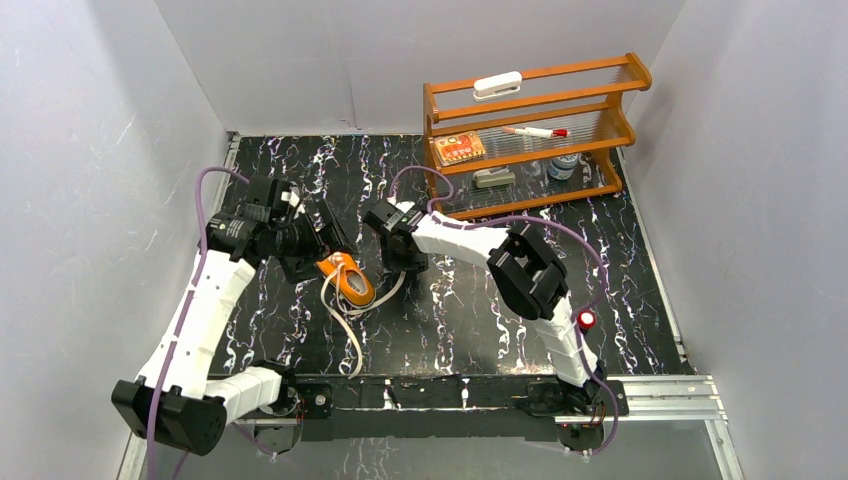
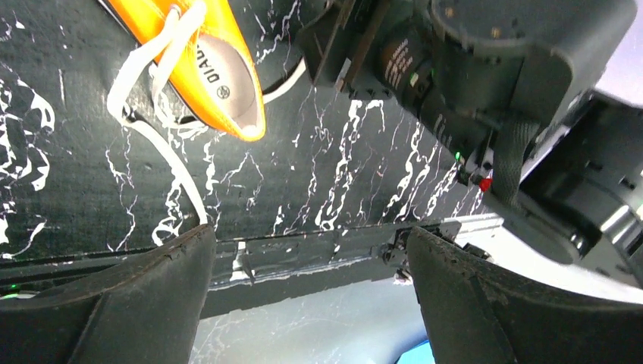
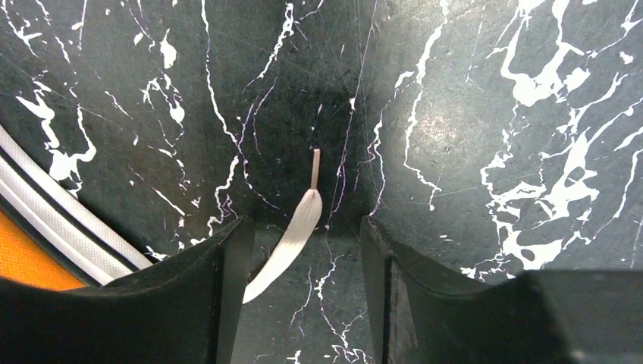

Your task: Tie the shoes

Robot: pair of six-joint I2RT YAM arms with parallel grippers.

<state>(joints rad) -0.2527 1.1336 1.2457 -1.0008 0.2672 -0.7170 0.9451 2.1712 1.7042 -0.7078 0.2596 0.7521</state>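
The orange sneaker (image 1: 346, 278) lies on the black marbled table, its white laces (image 1: 343, 325) loose and trailing toward the near edge. In the left wrist view the shoe (image 2: 205, 64) shows its pale insole at upper left, with a lace loop (image 2: 163, 144) beside it. My left gripper (image 1: 330, 243) is open and empty just behind the shoe's left end; in its own view it (image 2: 307, 243) holds nothing. My right gripper (image 1: 403, 262) is open, low over the table right of the shoe. A lace end (image 3: 292, 235) lies between its fingers (image 3: 227, 265), not gripped. The shoe's sole edge (image 3: 45, 227) is at left.
A wooden shelf rack (image 1: 530, 135) stands at the back right with a white object, a pen, a card and a jar. Grey walls close in the table on three sides. A metal rail (image 1: 480, 395) runs along the near edge by the arm bases.
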